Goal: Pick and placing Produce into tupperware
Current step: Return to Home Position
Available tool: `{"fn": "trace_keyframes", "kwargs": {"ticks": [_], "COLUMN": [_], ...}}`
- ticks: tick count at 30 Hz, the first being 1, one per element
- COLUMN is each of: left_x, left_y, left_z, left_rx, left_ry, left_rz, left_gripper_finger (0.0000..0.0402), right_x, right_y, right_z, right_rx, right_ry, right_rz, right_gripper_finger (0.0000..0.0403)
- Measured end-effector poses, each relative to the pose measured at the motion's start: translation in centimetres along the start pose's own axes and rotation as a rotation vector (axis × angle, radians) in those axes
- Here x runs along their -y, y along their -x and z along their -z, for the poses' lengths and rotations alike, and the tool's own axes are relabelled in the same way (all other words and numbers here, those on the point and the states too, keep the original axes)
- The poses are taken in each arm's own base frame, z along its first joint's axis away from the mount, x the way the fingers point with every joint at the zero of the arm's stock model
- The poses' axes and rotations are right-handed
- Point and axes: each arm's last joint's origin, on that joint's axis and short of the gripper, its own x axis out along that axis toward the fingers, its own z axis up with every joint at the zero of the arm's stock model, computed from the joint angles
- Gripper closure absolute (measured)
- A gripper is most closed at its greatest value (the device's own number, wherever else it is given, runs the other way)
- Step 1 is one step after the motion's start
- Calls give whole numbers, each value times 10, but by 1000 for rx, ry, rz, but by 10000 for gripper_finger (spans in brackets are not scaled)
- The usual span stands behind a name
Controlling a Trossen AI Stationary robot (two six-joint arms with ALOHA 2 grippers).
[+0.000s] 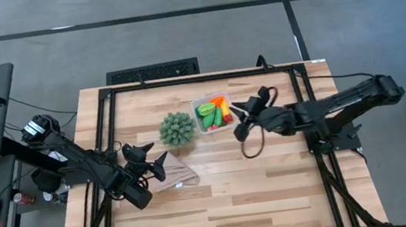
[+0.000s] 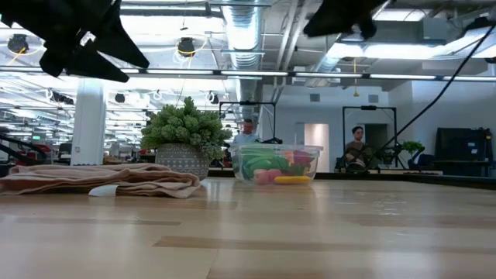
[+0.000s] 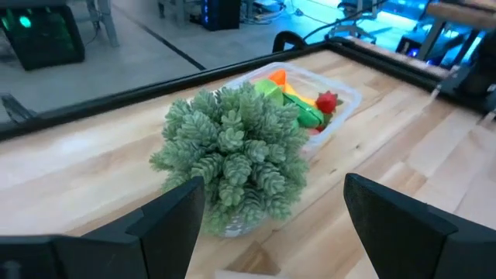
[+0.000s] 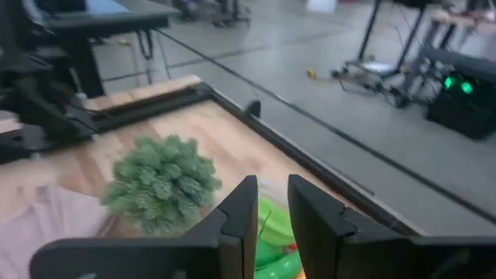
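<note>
The Produce (image 1: 213, 114) sits inside the tupperware (image 1: 200, 102) near the worktop's far edge, nothing loose in sight. The right hand (image 1: 239, 118), closed and empty, hovers just beside it and should lift straight away without clipping the rim; the left hand (image 1: 149, 157) waits open near the cloth (image 1: 177, 175).

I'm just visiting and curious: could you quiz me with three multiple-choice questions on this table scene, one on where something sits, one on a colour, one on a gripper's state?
1. The toy produce lies: A) on the cloth B) inside the tupperware C) on bare table.
2. The folded cloth is: A) tan B) blue C) black.
3. The left gripper is: A) shut on a carrot B) shut, empty C) open, empty.

Answers: 1 B, the pieces are piled within its clear walls. 2 A, tan fabric on the wood. 3 C, fingers wide apart, nothing between.
</note>
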Motion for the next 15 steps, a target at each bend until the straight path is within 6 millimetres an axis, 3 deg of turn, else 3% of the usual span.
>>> {"fn": "trace_keyframes", "kwargs": {"ticks": [7, 9, 15], "left_x": [-7, -7, 3], "left_y": [-2, -2, 2], "left_z": [1, 0, -19], "left_rx": [-48, -22, 276], "left_ry": [-194, -164, 16], "left_rz": [-36, -37, -44], "left_gripper_finger": [102, 102, 102], "right_x": [19, 23, 37], "right_y": [36, 48, 78], "right_z": [-20, -23, -28], "right_rx": [101, 122, 151], "right_ry": [254, 225, 54], "right_rz": [-40, -68, -173], "right_gripper_finger": [335, 335, 335]}}
